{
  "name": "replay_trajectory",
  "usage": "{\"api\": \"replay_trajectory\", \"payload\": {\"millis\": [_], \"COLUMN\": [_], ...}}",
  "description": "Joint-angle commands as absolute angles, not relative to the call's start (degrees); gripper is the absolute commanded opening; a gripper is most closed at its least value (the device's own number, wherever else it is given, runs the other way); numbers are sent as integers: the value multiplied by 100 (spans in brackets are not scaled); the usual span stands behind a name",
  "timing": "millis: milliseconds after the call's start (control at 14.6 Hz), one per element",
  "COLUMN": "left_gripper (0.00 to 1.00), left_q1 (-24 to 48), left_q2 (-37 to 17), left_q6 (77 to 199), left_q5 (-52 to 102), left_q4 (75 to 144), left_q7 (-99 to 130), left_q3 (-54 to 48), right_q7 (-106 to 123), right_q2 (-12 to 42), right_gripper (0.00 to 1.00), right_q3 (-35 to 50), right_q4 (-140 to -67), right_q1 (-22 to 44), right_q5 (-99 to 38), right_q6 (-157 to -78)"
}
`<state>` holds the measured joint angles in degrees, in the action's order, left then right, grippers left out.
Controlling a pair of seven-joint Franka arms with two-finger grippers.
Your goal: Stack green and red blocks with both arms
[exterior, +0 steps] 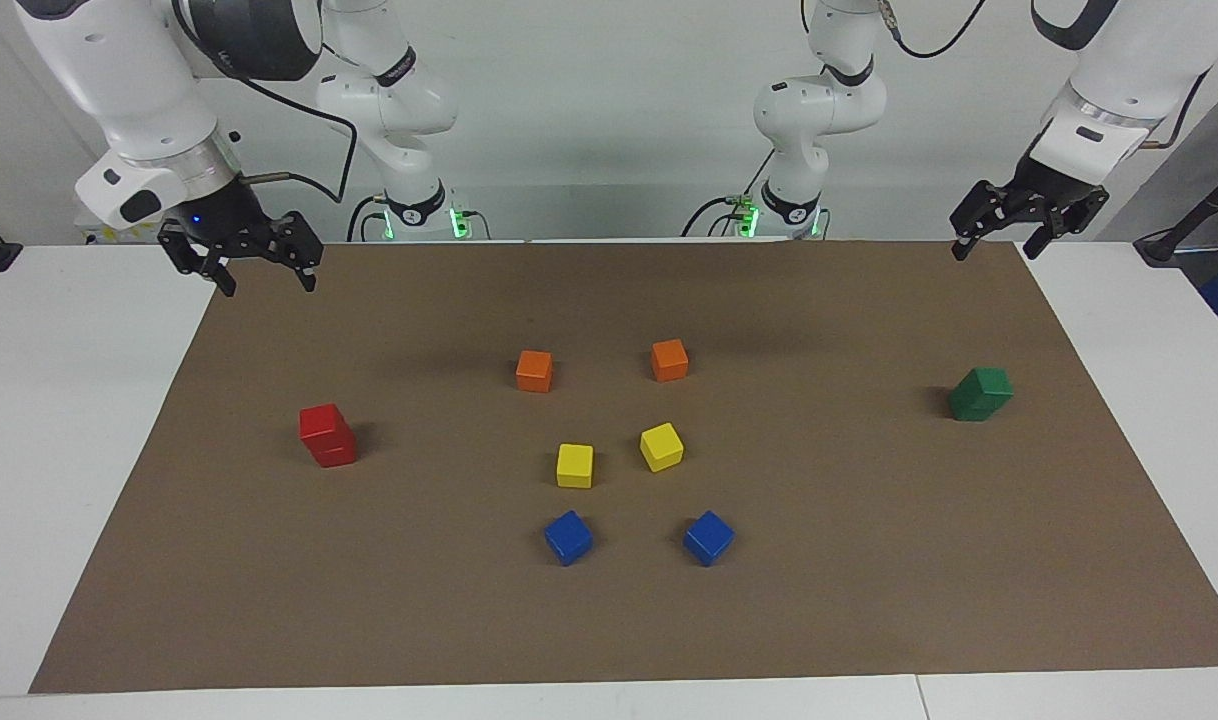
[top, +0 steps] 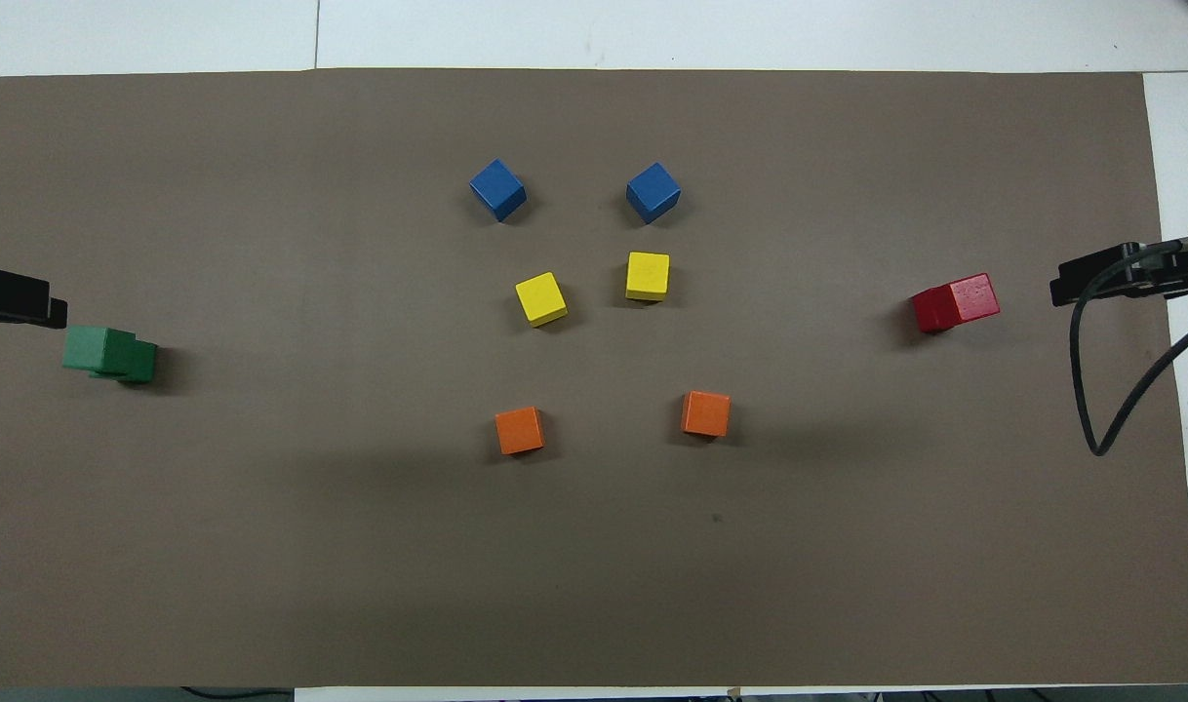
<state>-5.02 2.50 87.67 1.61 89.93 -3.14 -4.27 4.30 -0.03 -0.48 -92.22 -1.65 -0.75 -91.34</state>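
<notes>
Two red blocks (exterior: 327,435) (top: 955,302) stand stacked one on the other, the upper one slightly twisted, toward the right arm's end of the mat. Two green blocks (exterior: 980,393) (top: 109,353) form a similar stack toward the left arm's end. My right gripper (exterior: 267,284) hangs open and empty in the air over the right arm's end of the mat, apart from the red stack. Over the mat's other end, my left gripper (exterior: 994,250) is raised and open, holding nothing, well clear of the green stack.
In the middle of the brown mat (exterior: 609,620) lie two orange cubes (exterior: 534,370) (exterior: 670,359), two yellow cubes (exterior: 574,465) (exterior: 661,446) and two blue cubes (exterior: 568,537) (exterior: 708,537), each on its own. A black cable (top: 1101,390) loops beside the right gripper.
</notes>
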Motion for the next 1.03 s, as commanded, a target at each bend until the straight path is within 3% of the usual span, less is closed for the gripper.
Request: {"api": "replay_trajectory", "payload": {"millis": [0, 958], "left_gripper": [100, 100], "left_q1": [-483, -492], "left_q2": [360, 360], "left_q6": [8842, 8859], "left_q5": [123, 97], "left_q4": [9123, 9132], "left_q7": [-272, -272], "left_q3": [-396, -396], "right_q7": [352, 343], "right_q2": [-158, -167], "right_gripper": [100, 100], "right_q3": [-62, -70], "right_q4": [-9413, -9422], "right_q1": [-167, -114], "right_q5": [0, 202], "right_q6": [-9053, -9000]}}
